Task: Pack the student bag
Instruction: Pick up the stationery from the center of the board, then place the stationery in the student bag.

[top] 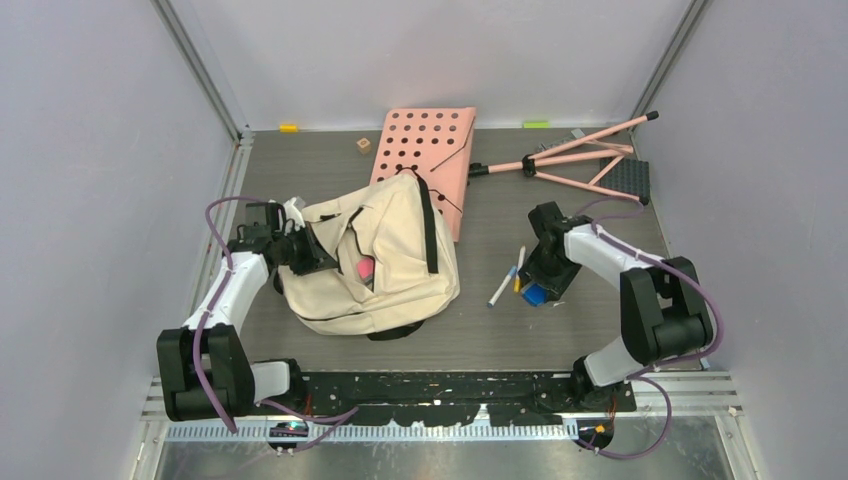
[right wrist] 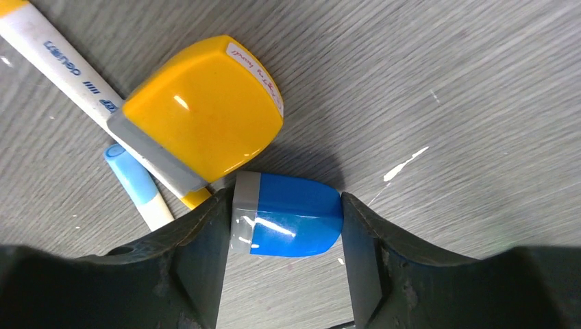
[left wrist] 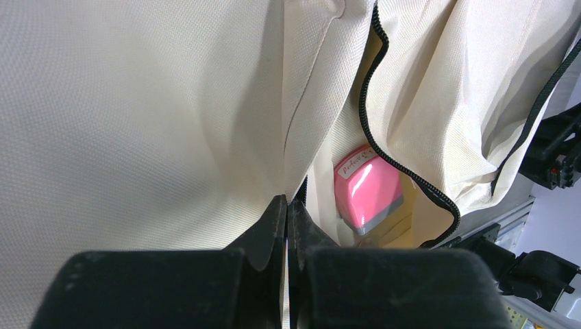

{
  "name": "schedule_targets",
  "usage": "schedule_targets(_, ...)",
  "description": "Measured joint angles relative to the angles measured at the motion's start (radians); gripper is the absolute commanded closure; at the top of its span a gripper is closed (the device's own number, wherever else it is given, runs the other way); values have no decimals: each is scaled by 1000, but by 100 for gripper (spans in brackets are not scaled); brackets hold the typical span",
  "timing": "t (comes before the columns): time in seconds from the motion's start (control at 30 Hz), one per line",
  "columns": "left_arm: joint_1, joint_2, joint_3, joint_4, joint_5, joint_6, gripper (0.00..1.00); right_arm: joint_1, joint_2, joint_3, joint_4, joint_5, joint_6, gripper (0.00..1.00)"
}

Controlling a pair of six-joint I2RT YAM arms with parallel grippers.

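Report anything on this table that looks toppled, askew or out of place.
The pink tripod stand lies toppled at the far right, its legs flat on the table. The pink perforated board beside it is partly covered by the slumped student bag. Nothing looks spilled or broken.

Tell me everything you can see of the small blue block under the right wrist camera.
The blue block is small, glossy and plastic-looking, with rounded corners and a grey band at one end, like the larger yellow block next to it. It lies on its side on the grey table. The right arm's fingers flank its two ends, touching or nearly so; whether they grip it yet is unclear. Its grey end sits close to the yellow block, but contact cannot be told. No writing shows on it.
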Motion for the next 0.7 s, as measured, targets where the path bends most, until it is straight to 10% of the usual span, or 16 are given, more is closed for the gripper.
schedule_targets(0.33, 0, 0, -2, 3, 1, 0, 100, 253, -142, 223, -16, 122, -42, 64)
schedule_targets(0.7, 0, -2, -3, 5, 4, 0, 100, 609, 340, 941, 112, -26, -249, 65)
